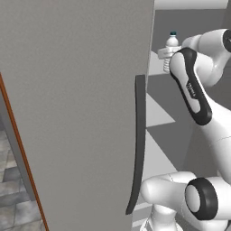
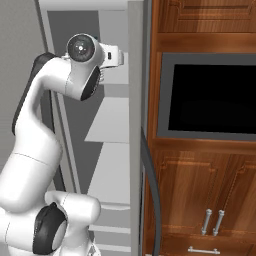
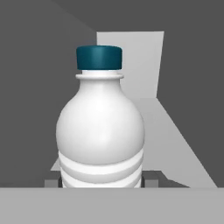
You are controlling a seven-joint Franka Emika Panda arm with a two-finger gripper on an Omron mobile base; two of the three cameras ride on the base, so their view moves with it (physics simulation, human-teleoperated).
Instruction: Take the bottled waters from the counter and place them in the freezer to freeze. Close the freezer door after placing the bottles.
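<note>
My gripper [image 3: 101, 181] is shut on a bottled water [image 3: 100, 127], a white ribbed bottle with a teal cap, standing upright between the fingertips [image 3: 151, 179]. In the left base view the same bottle [image 1: 171, 47] is held up high inside the freezer [image 1: 158, 113], above its pale shelves. The freezer door [image 1: 81, 113] stands wide open at the left, its long dark bar handle [image 1: 140, 144] facing me. The arm's wrist [image 2: 110, 55] reaches into the compartment over a shelf [image 2: 112, 120]. The counter is out of view.
The fridge's other grey door edge [image 2: 135, 125] with a dark curved handle [image 2: 151, 190] borders the freezer opening on the right. Beyond it are a black wall oven [image 2: 210, 95] and brown wooden cabinets [image 2: 200, 200]. Tiled floor [image 1: 18, 207] shows at lower left.
</note>
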